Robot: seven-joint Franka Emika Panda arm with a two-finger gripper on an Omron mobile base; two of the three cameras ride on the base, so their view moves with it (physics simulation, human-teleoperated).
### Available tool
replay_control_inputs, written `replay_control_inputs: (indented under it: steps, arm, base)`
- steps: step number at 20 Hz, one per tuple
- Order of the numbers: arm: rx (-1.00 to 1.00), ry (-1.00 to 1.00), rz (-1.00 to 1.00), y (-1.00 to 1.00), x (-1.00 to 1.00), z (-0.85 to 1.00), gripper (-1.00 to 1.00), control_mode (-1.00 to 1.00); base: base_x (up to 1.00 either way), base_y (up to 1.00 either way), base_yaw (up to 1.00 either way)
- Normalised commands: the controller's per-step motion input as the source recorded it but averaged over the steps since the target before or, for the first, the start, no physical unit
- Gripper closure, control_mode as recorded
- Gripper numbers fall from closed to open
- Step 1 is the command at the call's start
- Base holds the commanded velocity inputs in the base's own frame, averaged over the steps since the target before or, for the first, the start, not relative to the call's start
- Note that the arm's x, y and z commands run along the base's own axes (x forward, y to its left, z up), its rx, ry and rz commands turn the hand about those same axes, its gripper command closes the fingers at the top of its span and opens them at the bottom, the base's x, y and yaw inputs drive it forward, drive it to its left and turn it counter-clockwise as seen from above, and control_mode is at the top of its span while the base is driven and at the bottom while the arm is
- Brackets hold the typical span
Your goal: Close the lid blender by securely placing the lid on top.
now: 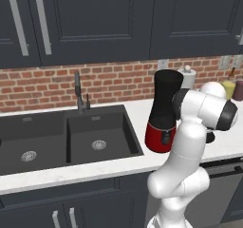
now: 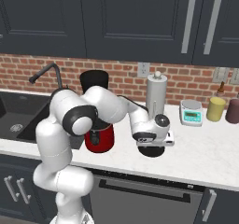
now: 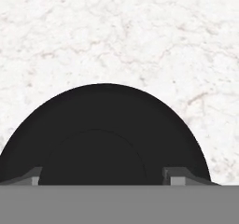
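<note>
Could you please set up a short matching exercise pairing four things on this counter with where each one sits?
Things:
1. blender
2. lid
3. paper-towel roll
4. kitchen scale

Places:
A. by the brick wall, next to a yellow container
B. flat on the marble counter, right under the pincer
C. beside the sink, jar top uncovered
D. upright at the wall, behind the robot's hand

Pairs: 1-C, 2-B, 3-D, 4-A
</note>
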Motion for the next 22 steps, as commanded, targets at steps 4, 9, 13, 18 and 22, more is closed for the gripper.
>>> replay_control_inputs:
  steps: [4, 9, 13, 18, 22]
  arm:
    - [0.00, -0.01, 0.00, 0.00, 0.01, -0.04, 1.00, -1.00]
    - [0.00, -0.05, 0.02, 0.06, -0.09, -0.07, 1.00, -1.00]
    - [0.00, -0.01, 0.03, 0.12, -0.29, 0.47, 1.00, -1.00]
    - [0.00, -0.07, 0.02, 0.01, -0.40, 0.88, 1.00, -1.00]
    - [0.00, -0.04, 0.00, 0.00, -0.38, 1.00, 1.00, -1.00]
  base:
    - [0.00, 0.00, 0.00]
    - [0.00, 0.00, 0.00]
    - [0.00, 0.00, 0.00]
    - [0.00, 0.00, 0.00]
    - [0.00, 0.00, 0.00]
